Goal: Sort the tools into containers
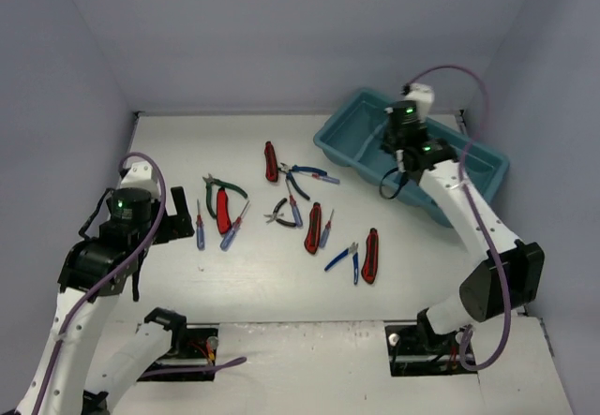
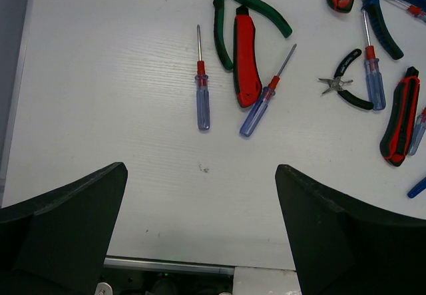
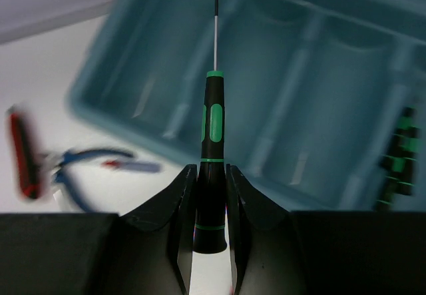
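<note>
My right gripper [image 3: 212, 205] is shut on a green-and-black screwdriver [image 3: 213, 125], whose thin tip points out over the teal tray [image 3: 293, 95]. In the top view this gripper [image 1: 401, 164] hangs over the tray's near-left part [image 1: 342, 143]. My left gripper [image 2: 201, 195] is open and empty above bare table, also seen at the left in the top view [image 1: 178, 223]. Ahead of it lie two blue screwdrivers [image 2: 202, 95] [image 2: 263, 102], a red knife [image 2: 245, 58] and green pliers [image 2: 223, 15]. More tools lie mid-table: red knives [image 1: 313, 228] [image 1: 371, 256] and blue pliers [image 1: 298, 176].
Several green-and-black tools [image 3: 399, 155] lie in one tray compartment at the right of the right wrist view. The tray stands at the table's far right corner by the grey wall. Small black pliers [image 2: 346, 82] and a blue screwdriver [image 2: 374, 75] lie right of the left gripper.
</note>
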{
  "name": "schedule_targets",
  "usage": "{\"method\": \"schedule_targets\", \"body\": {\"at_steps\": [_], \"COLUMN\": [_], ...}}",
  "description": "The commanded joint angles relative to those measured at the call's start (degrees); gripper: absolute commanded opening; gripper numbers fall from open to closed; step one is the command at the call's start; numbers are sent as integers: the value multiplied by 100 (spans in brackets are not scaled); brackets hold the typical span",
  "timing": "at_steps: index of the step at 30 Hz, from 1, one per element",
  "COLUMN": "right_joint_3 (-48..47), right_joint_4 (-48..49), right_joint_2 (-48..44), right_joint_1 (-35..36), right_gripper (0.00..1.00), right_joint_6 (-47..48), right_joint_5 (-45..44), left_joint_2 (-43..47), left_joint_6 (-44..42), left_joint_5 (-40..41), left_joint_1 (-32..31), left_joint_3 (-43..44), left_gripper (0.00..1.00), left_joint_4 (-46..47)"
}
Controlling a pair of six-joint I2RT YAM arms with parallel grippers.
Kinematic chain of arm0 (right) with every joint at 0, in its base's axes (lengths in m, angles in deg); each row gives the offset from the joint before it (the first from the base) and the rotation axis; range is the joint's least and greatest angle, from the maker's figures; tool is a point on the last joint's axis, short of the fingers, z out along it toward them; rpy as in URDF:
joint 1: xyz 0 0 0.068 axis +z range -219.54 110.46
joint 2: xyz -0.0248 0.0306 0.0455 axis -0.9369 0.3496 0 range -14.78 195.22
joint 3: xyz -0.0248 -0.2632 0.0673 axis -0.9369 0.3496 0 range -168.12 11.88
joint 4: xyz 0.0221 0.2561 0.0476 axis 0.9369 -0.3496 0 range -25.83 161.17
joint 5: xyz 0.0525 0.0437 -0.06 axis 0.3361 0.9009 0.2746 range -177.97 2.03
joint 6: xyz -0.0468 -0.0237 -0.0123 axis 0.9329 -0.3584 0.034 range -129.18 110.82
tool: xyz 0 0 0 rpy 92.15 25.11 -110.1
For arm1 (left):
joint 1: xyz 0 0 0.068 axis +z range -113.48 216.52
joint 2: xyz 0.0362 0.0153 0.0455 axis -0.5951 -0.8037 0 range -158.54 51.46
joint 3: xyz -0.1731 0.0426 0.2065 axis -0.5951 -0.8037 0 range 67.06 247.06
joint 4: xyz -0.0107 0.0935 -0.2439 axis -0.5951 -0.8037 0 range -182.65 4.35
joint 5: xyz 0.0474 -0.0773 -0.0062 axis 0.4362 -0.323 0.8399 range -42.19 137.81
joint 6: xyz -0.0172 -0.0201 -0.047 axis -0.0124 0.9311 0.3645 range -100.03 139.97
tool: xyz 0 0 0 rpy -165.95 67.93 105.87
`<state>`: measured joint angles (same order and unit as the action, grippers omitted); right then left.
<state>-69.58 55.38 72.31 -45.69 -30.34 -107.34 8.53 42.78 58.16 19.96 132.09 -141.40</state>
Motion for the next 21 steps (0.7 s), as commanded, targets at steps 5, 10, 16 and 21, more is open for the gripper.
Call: {"method": "schedule_targets", "body": {"at_steps": [5,10,16,21], "right_joint_3": [1220,1287,1147,972], "right_joint_4": [-137,-140,-151,-206], "right_joint_2": [-689,-261,105,81], "right_joint_1": [-2425,-3549,-3884,-3876], "right_gripper": [0,4,26,50], "right_joint_6": [135,42,-64,71], "right_joint_5": [337,734,735,1033], "left_joint_2": [-184,-176,-64,4], "left_joint_6": [57,48,-21,-69], "left_joint_5": [62,42,55,37], "left_joint_1": [-14,-14,-5,-14], "left_joint_3": [301,286,256,248], "left_gripper": [92,92,92,92], "left_joint_4": [150,143,125,133]}}
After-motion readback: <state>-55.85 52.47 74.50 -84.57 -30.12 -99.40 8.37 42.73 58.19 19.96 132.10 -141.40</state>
